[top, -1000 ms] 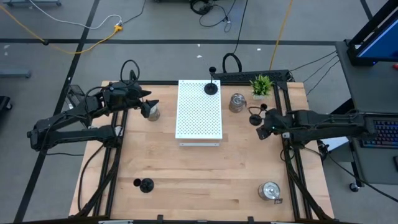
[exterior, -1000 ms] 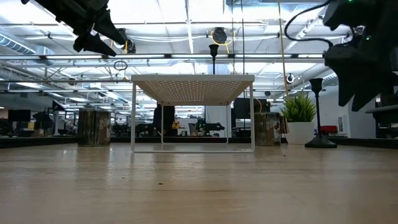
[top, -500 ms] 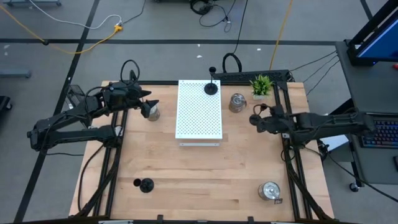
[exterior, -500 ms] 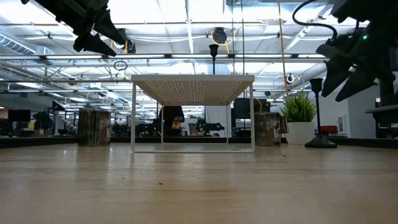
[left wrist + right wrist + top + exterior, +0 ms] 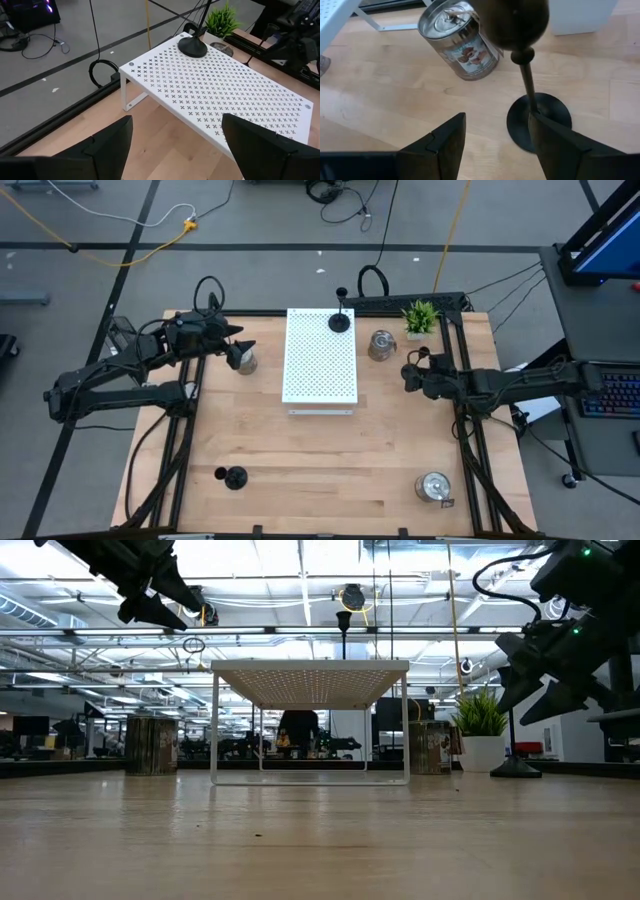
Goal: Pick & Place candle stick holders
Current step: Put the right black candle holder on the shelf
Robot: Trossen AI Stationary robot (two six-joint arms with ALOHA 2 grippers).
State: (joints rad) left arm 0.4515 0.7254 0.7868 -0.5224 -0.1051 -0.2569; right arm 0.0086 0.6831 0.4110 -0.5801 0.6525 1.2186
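Three black candle stick holders [image 5: 339, 319] and three silver cans [image 5: 381, 344] — left gripper [image 5: 236, 345] and right gripper [image 5: 408, 372] both spread, empty.

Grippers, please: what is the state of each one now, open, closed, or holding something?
Left gripper: open, holding nothing, raised beside the white perforated board.
Right gripper: open, holding nothing, its fingers at a black candle stick holder.
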